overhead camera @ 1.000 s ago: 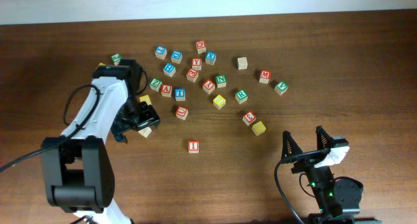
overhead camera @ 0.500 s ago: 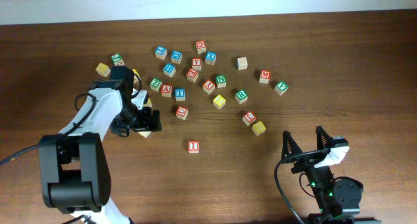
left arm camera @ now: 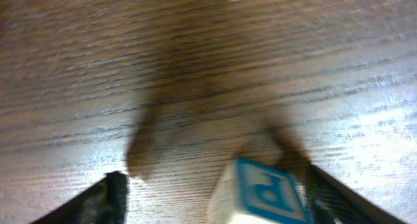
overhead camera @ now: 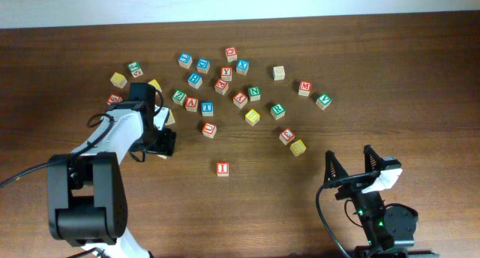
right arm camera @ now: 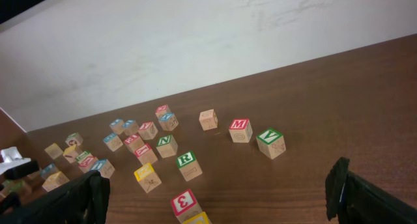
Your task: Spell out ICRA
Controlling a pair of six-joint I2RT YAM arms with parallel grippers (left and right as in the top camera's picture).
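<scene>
The red I cube (overhead camera: 222, 168) lies alone toward the front. The green R (overhead camera: 277, 109) (right arm camera: 186, 161) and the red A (overhead camera: 192, 104) sit in the scattered cluster. A yellow cube (overhead camera: 253, 116) (right arm camera: 146, 174) lies left of the R, but I cannot read whether it is the C. My left gripper (overhead camera: 160, 144) (left arm camera: 215, 198) is low over the wood, left of the cluster. Its jaws are open around a blue-faced P cube (left arm camera: 267, 195), which sits against the right finger with a gap to the left one. My right gripper (overhead camera: 364, 175) (right arm camera: 218, 185) stands open with nothing between its fingers.
Several other letter cubes are spread across the back, including a red 3 (right arm camera: 184, 203), a red M (right arm camera: 240, 129) and a green V (right arm camera: 270, 141). More cubes lie by the left arm (overhead camera: 118, 79). The pale wall edge (right arm camera: 195, 42) bounds the far side.
The left arm has swung forward and its wrist shifted slightly, uncovering cubes at the far left. Its gripper has come down to the same small cube. The right arm has not moved.
</scene>
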